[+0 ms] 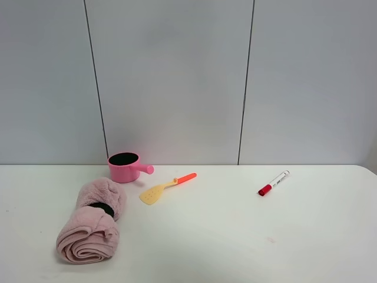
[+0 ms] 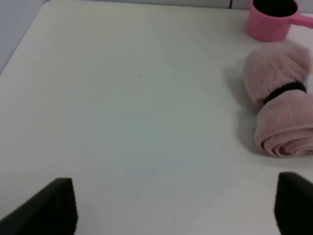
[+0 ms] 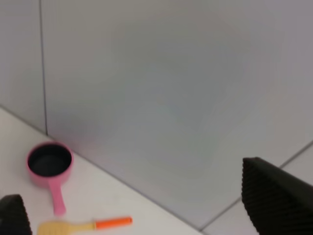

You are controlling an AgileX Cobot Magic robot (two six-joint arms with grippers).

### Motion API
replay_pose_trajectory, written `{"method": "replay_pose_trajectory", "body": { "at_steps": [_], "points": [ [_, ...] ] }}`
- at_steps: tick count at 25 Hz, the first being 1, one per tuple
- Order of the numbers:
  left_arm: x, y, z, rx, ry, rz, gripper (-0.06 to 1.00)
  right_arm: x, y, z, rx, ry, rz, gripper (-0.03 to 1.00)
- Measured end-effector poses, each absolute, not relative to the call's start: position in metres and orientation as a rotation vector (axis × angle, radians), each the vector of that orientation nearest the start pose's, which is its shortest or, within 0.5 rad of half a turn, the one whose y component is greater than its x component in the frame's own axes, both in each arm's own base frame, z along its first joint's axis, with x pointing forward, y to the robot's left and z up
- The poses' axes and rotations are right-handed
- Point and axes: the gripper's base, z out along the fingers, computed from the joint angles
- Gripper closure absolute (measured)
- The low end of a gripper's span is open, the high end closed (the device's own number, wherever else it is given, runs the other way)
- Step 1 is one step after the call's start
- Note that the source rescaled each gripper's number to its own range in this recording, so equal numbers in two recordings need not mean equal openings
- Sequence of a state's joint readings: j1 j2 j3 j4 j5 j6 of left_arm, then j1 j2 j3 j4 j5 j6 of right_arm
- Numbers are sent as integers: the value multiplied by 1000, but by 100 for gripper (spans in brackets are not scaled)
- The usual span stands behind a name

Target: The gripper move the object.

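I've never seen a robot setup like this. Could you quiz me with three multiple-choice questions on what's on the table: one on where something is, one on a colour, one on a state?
1. The small pink plastic saucepan stands:
A) near the wall
B) at the front edge
C) on the rolled pink towel

2. The marker pen's cap is:
A) blue
B) red
C) green

3. The left claw is:
A) shut on the yellow spatula
B) shut on nothing
C) open

Answers: 1 A, it sits by the wall. 2 B, the cap is red. 3 C, its fingers stand wide apart, holding nothing.

Pink saucepan [image 1: 124, 167] (dark inside); pink towel [image 1: 92, 223], black band; yellow spatula [image 1: 165, 188], orange handle.
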State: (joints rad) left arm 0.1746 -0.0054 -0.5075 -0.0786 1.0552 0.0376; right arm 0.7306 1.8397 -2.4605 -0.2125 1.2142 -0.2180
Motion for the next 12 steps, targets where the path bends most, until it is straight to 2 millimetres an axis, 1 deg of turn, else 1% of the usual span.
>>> {"method": "replay_pose_trajectory", "body": {
  "at_steps": [1, 4, 6, 9, 11, 12],
  "points": [
    [-5, -7, 280, -135, 2019, 41, -6, 283, 229, 518, -913, 1872, 53, 5],
    [-5, -7, 280, -135, 2019, 41, -6, 280, 227, 491, -986, 1977, 23, 5],
    [-5, -7, 280, -135, 2019, 41, -6, 275, 224, 466, -1037, 2067, 11, 5],
    [-5, -7, 280, -135, 2019, 41, -6, 261, 212, 437, -1071, 2164, 5, 5],
    [-5, -7, 280, -135, 2019, 41, -6, 247, 201, 423, -1072, 2183, 17, 5],
    [-5, -7, 280, -135, 2019, 41, -6, 239, 195, 420, -1059, 2170, 30, 5]
  ]
}}
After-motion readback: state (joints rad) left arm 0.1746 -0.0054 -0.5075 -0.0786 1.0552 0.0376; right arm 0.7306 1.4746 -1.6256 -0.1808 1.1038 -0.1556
